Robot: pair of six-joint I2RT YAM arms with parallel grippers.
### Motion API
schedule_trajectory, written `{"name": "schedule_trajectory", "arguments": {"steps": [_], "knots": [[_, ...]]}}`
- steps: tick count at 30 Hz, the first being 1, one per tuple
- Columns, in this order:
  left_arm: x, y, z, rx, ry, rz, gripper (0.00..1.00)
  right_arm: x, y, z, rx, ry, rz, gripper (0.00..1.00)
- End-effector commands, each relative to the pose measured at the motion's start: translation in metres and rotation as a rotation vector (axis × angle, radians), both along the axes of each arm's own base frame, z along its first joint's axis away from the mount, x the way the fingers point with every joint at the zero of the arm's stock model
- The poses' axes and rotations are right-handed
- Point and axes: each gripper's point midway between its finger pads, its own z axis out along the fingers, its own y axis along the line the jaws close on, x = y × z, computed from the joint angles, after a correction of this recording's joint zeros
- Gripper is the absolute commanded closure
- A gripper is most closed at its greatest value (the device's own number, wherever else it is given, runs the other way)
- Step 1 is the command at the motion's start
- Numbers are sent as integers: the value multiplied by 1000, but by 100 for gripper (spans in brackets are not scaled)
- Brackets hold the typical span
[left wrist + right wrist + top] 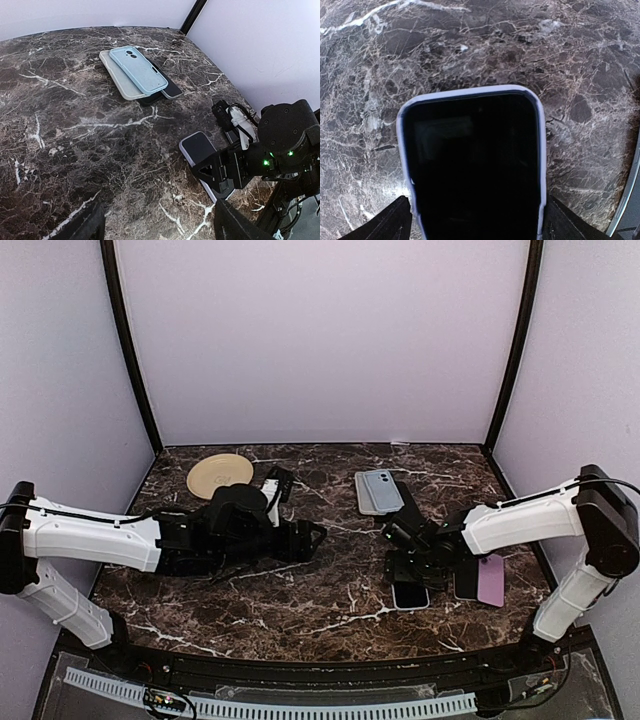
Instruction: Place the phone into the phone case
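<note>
At the left of the overhead view, the left arm is stretching across the marbled tabletop (pixel 330 615), with a tan plate (pixel 219 475) lying just above it toward the upper left. The left claw (pixel 318 535) is hovering near the middle of the frame, holding nothing. In its own wrist view its fingers (pixel 85 225) are standing wide apart at the two bottom corners.

Right of centre and higher in the overhead frame, a stack of pale cases (pixel 378 490) is resting on a dark slab.

Below that stack, the right claw (pixel 408 570) is bending down over the upper end of the phone (pixel 475 170). The phone is lying flat and screen-up, with the pale lavender phone case (pixel 470 94) wrapping its visible edges. In the right wrist view, the fingertips (pixel 395 222) are sitting at either side of the phone at the bottom of the frame, right against the case. Whether they are squeezing it or merely flanking it cannot be told.

Further right, a dark phone (pixel 466 582) and a purple case (pixel 491 580) are lying side by side.
</note>
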Motion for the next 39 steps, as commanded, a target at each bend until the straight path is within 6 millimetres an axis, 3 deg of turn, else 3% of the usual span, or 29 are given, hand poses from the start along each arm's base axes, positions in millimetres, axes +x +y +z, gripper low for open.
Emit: {"name": "schedule_trajectory", "arguments": {"steps": [1,8,12,14,17,23,28,31,35,39], "knots": [[2,12,7,-6,-15,24,23,-2,-8,-7,-21,9,-38,8],[4,21,13,-5,-33,45,23,5,-4,10,-19,-24,-19,6],[6,28,18,-1,-48,62,23,23,11,48,9,-104,79,9],[8,32,19,7,-57,70,23,36,21,70,21,-138,173,17],[12,36,21,20,-69,84,23,70,10,97,-25,-181,209,36],[19,41,24,51,-88,106,23,151,7,123,66,-183,279,50],[26,41,26,75,-106,103,23,218,-5,120,37,-206,273,52],[31,39,25,93,-115,101,23,245,-6,104,27,-179,283,53],[37,38,21,120,-116,97,23,270,-8,74,-10,-132,295,53],[42,37,17,134,-109,93,23,279,-3,52,-7,-92,316,57]]}}
